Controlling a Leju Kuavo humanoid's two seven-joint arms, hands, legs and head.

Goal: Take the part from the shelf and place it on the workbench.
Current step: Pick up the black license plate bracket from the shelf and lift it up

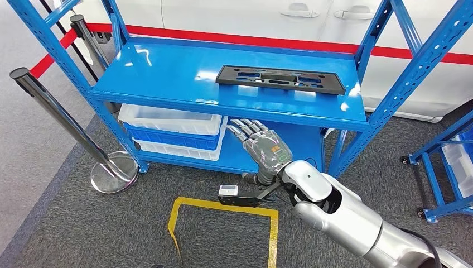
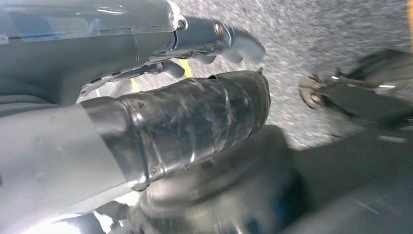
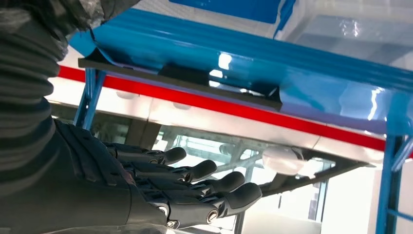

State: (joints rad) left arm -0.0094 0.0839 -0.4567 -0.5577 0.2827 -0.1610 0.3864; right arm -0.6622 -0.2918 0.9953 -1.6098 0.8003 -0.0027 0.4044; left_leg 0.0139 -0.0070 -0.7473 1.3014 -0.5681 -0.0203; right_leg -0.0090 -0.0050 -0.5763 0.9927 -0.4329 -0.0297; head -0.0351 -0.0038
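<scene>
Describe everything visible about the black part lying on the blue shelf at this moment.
The black part is a long, flat, roughly rectangular panel, matte and plastic-looking, with several slots and cutouts through which the blue shows. It lies flat on the upper blue shelf, toward its right side, long edge parallel to the shelf front. Nothing else touches it. The right hand is raised below the shelf's front edge, fingers extended, holding nothing. The right wrist view shows the part's thin dark edge.

One black part [image 1: 280,77] on the blue shelf [image 1: 167,72], three stacked bins [image 1: 173,134] below it, two barrier posts [image 1: 50,106], and perhaps a second rack [image 1: 446,162] at right
</scene>
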